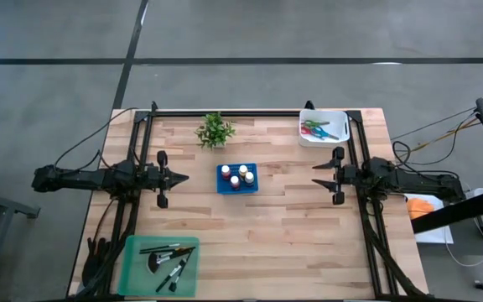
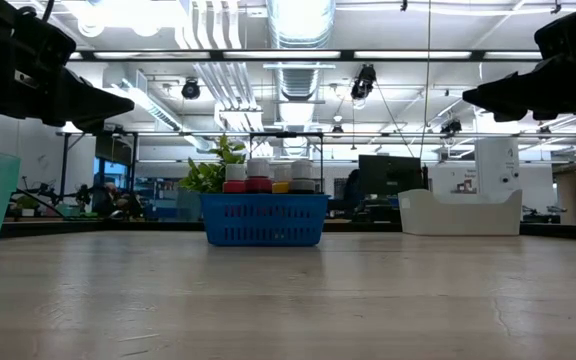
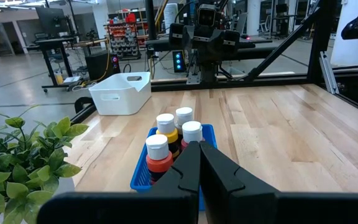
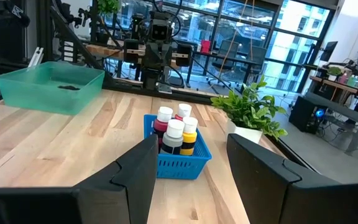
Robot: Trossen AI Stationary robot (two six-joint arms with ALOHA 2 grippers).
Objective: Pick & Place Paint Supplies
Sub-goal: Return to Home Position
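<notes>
Paint bottles (image 1: pixel 237 176) sit in the blue basket (image 1: pixel 221 186); my left gripper (image 1: pixel 183 178) is pinched closed, my right gripper (image 1: pixel 317 175) partly open.

Matte black throughout: slim jointed left arm (image 1: pixel 90 178) and right arm (image 1: pixel 409 178), trailing looped black cables (image 1: pixel 107 236), tipped with angular wedge-shaped fingers (image 3: pixel 224 177).

Four bottles (image 1: pixel 237 176) stand upright, packed together in a blue basket (image 1: pixel 220 179) at mid-table. Their caps are white and their paint is red, yellow and dark. Several dark-handled brushes (image 1: pixel 168 258) lie flat and crisscrossed in the green bin (image 1: pixel 132 273) at the left near corner. Red, green and blue scissors (image 1: pixel 319 129) lie heaped in the white bin (image 1: pixel 335 117) at the right far corner.
</notes>
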